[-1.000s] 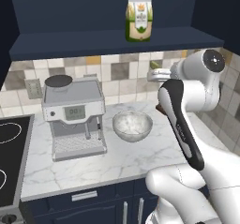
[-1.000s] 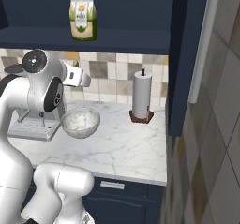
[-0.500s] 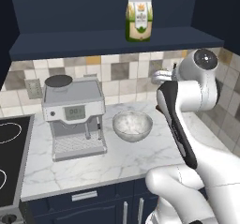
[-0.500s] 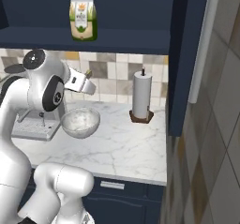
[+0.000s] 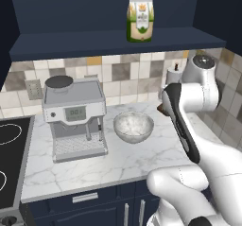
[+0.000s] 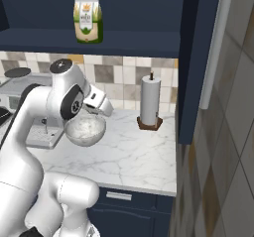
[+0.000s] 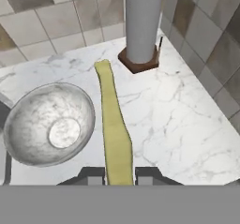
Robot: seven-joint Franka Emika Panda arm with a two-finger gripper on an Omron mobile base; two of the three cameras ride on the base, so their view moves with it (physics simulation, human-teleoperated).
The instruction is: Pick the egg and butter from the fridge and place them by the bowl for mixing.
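My gripper (image 7: 119,174) is shut on the butter (image 7: 114,124), a thin yellow-green stick that points away from the hand over the marble counter (image 7: 173,110). Just left of the stick is the bowl (image 7: 28,138), silvery-grey with a whitish inside. In the right base view the hand (image 6: 100,107) hangs just above the bowl (image 6: 87,137), at its back right rim. The left base view has the bowl (image 5: 133,115) right of the coffee machine, with my forearm beside it. The egg and the fridge's shelves are out of view.
A coffee machine (image 5: 75,116) stands left of the bowl. A paper towel roll (image 6: 150,102) on a brown base stands at the back right. A green-and-cream carton (image 5: 140,19) sits on the upper shelf. A tiled wall closes the counter's right end.
The hand has swung right and lower with the butter, from beside the coffee machine to just over the bowl's rim. Bowl and counter things have not moved.
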